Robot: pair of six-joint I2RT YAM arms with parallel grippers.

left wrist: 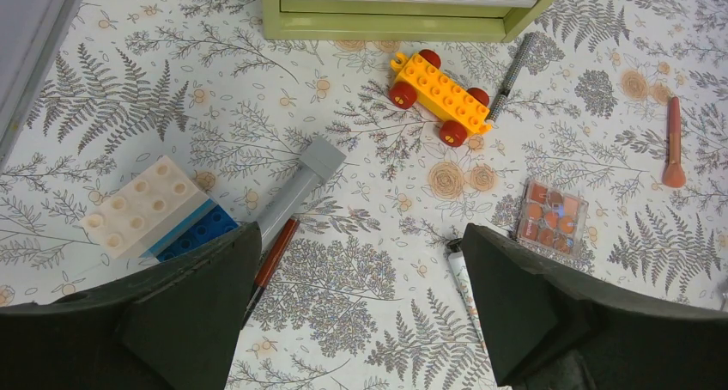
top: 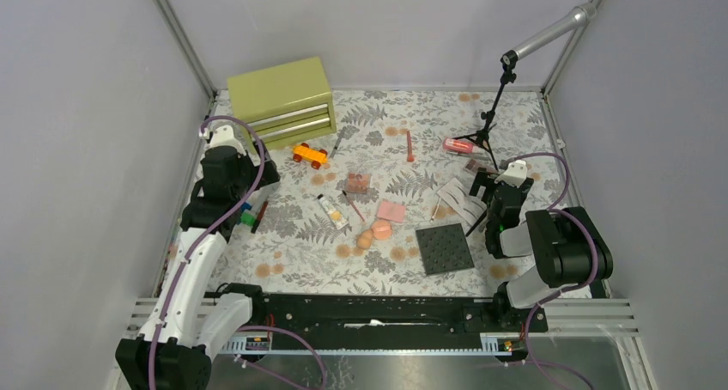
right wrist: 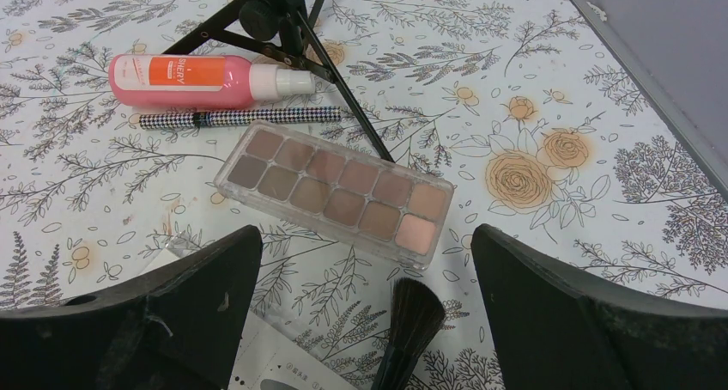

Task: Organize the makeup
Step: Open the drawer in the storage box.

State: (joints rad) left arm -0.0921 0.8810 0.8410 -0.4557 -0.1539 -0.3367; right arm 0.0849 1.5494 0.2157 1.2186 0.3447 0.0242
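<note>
The makeup lies scattered on the leaf-print table. Mid-table are two peach sponges (top: pixel 375 233), a pink compact (top: pixel 391 210), a cream tube (top: pixel 331 210) and a small orange palette (top: pixel 358 182). My left gripper (left wrist: pixel 360 304) hangs open above bare cloth, with a red pencil (left wrist: pixel 275 254) by its left finger and the cream tube (left wrist: pixel 464 278) by its right. My right gripper (right wrist: pixel 365 304) is open over a black brush (right wrist: pixel 412 317), just short of a long brown palette (right wrist: pixel 335 188). Beyond that lie a patterned pencil (right wrist: pixel 240 117) and a pink bottle (right wrist: pixel 193 79).
A green drawer chest (top: pixel 283 98) stands at the back left, drawers closed, with an orange toy car (left wrist: pixel 439 98) before it. Toy blocks (left wrist: pixel 146 208) lie at the left. A dark studded plate (top: pixel 445 248) lies front right, and a black tripod (right wrist: pixel 283 16) stands beyond the right gripper.
</note>
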